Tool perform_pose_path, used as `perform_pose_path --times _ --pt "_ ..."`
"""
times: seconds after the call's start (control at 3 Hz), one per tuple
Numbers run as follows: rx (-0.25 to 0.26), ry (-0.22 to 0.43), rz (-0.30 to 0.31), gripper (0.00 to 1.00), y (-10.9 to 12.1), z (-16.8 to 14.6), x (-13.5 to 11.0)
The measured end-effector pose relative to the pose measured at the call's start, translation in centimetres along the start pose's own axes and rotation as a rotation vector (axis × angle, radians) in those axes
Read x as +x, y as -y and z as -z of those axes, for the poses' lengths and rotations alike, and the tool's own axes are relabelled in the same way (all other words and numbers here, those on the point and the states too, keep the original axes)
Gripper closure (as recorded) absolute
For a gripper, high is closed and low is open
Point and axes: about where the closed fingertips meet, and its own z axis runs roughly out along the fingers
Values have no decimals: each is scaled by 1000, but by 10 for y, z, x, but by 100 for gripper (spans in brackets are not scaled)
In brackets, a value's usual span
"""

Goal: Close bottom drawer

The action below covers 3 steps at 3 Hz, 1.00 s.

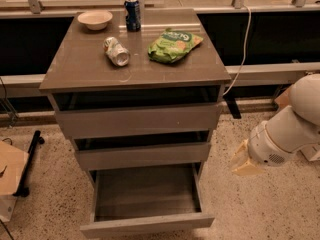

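The bottom drawer of the grey cabinet is pulled far out toward me, and its inside is bare. Its slim flat front sits at the lower edge of the view. The two drawers above it stand slightly ajar. My gripper hangs at the end of the white arm, to the right of the cabinet, about level with the open drawer's back and apart from it. It touches nothing.
On the cabinet top lie a white bowl, an upright blue can, a can on its side and a green snack bag. A white cable hangs at the right. A cardboard piece lies on the floor at left.
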Motion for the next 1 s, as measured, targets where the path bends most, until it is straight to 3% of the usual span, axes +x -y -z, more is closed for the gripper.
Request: perform_pose_path --times 0.33,0.67,1.0 --pt "-21 -14 -19 100 -4 -10 4" --pt "-57 19 -38 100 -15 -45 12" --pt "-33 97 -56 100 -16 -101 21"
